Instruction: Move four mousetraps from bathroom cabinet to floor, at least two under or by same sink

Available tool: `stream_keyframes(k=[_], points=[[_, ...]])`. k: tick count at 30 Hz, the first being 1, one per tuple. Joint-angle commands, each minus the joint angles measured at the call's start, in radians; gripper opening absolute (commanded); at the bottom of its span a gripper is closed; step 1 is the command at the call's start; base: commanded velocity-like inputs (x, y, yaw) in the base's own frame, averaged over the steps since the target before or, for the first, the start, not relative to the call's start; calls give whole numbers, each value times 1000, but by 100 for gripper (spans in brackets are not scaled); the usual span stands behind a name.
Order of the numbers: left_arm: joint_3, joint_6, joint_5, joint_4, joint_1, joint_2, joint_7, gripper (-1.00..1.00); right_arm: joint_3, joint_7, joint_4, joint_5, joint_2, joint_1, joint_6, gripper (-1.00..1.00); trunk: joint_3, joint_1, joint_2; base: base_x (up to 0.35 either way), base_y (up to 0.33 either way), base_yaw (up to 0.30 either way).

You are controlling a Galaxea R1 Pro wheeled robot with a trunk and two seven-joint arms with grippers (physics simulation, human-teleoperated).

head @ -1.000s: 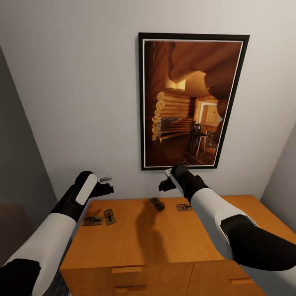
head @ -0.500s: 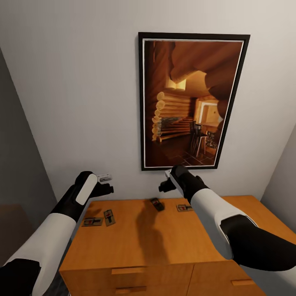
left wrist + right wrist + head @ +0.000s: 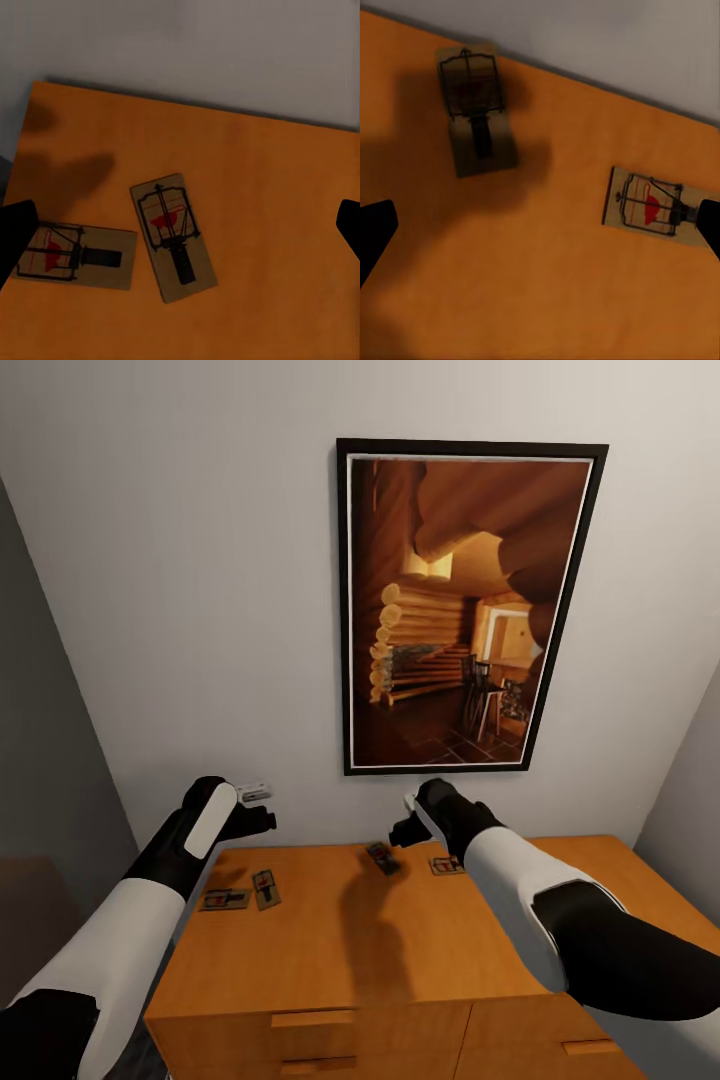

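**Four traps on top, nothing picked yet**

Four mousetraps lie on the cabinet point(image 3: 340, 950) top, near the wall: two just beside each other at the left point(image 3: 226, 899) point(image 3: 266, 886), one in shadow at the middle point(image 3: 381, 857), one to its right point(image 3: 446, 865).

Your left gripper point(image 3: 262, 822) hangs above the left pair, fingers spread, nothing in it. Your right gripper point(image 3: 402, 830) hangs over the middle trap, also released and empty.

Risks, as I judge:
- Traps are thin and flat, so fingers may skid on the wood and push a trap vs. the wall, or pinch only a wire.
- Left pair is so near that closing on one may drag the other.

Views: head cam gives the whole layout, but traps are tiny there. Left wrist cam shows the pair point(image 3: 173, 234) point(image 3: 75, 256) w/ red spots and springs clearly. Right wrist cam shows the shadowed trap point(image 3: 475, 107) apart from its neighbour point(image 3: 651, 204).
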Motion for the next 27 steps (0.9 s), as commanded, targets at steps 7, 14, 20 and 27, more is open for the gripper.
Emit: stream_keyframes(k=[7, 14, 20, 27], points=[[-3, 2, 10, -1, -1, 0, 10, 100, 2, 9, 50, 10, 0, -1, -41, 100, -2, 1, -2, 0, 0, 0], [-2, 2, 10, -1, -1, 0, 10, 100, 2, 9, 59, 12, 0, -1, -60, 100, -2, 1, -2, 0, 0, 0], [-2, 2, 11, -1, -1, 0, 10, 100, 2, 9, 61, 12, 0, -1, -60, 100, -2, 1, -2, 0, 0, 0], [-2, 2, 13, -1, -1, 0, 10, 100, 1, 9, 62, 12, 0, -1, -59, 100, -2, 1, -2, 102, 0, 0]])
